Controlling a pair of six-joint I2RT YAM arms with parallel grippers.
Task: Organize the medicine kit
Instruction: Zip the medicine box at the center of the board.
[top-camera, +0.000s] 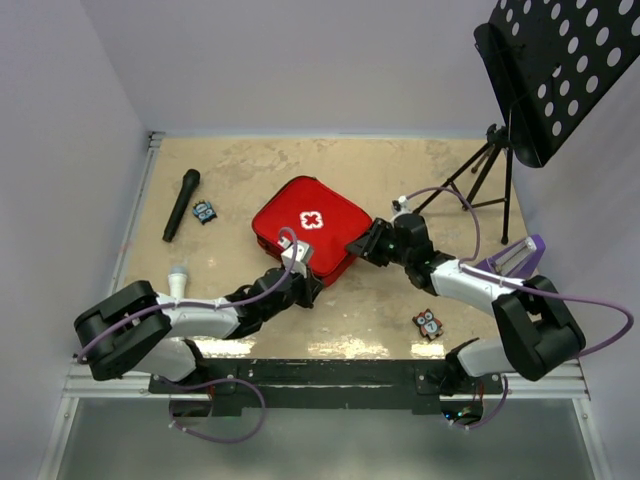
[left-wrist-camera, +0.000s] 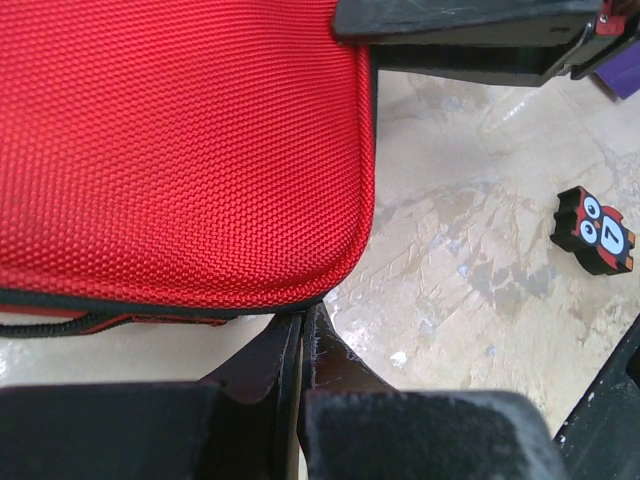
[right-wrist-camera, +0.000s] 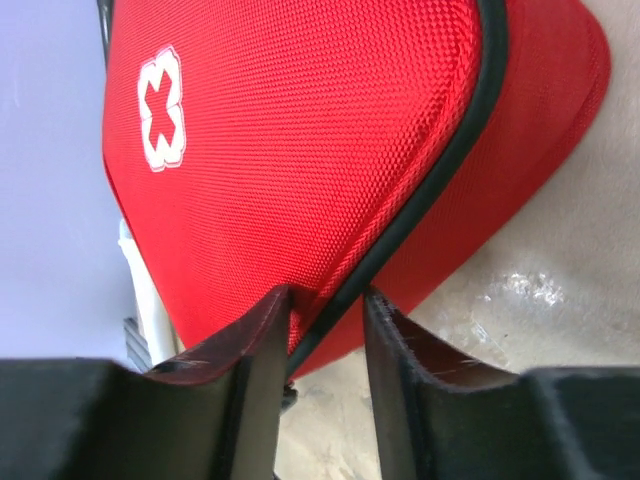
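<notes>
The medicine kit, a red zip case with a white cross, lies closed in the middle of the table. My left gripper is at its near corner. In the left wrist view it is shut, with its tips against the black zipper edge of the kit and nothing visible between them. My right gripper is at the kit's right edge. There its jaws stand apart astride the black zipper seam. One fingertip touches the red lid of the kit.
A black microphone and a small blue item lie at the back left. An owl figure sits near the right arm. A purple piece and a music stand with tripod legs stand at the right.
</notes>
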